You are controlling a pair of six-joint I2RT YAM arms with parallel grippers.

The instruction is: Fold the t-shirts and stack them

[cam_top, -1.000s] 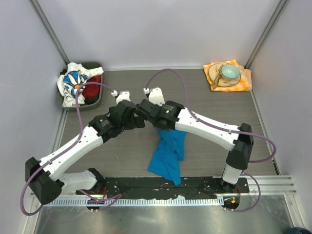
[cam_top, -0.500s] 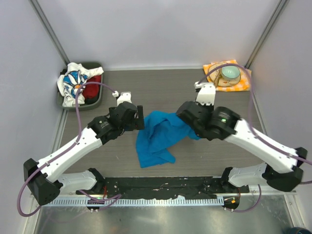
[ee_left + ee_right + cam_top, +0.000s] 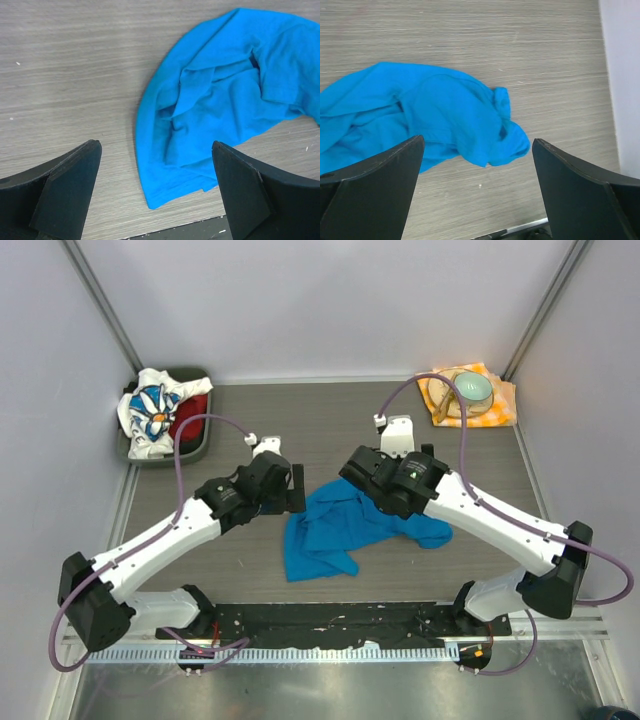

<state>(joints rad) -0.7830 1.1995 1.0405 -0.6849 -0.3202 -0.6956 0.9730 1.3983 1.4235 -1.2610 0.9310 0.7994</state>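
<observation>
The bright blue t-shirt (image 3: 335,530) lies crumpled on the wooden table, free of both grippers. My left gripper (image 3: 293,488) hovers open just left of its upper edge; in the left wrist view the blue t-shirt (image 3: 215,95) spreads below and between the fingers of the left gripper (image 3: 155,150). My right gripper (image 3: 356,470) is open above the shirt's upper right part; in the right wrist view the right gripper (image 3: 477,142) stands over the bunched end of the blue t-shirt (image 3: 440,112). The daisy-print t-shirt (image 3: 150,408) and the red t-shirt (image 3: 190,420) sit in the bin.
A dark green bin (image 3: 205,445) stands at the back left corner. At the back right, an orange-and-white checked napkin (image 3: 497,412) carries a plate with a pale green bowl (image 3: 472,388). A black rail (image 3: 340,625) runs along the near table edge.
My right gripper has opened and let go of the blue t-shirt, which has dropped onto the table. The right arm has swung right, then back over it; the left gripper edged right.
</observation>
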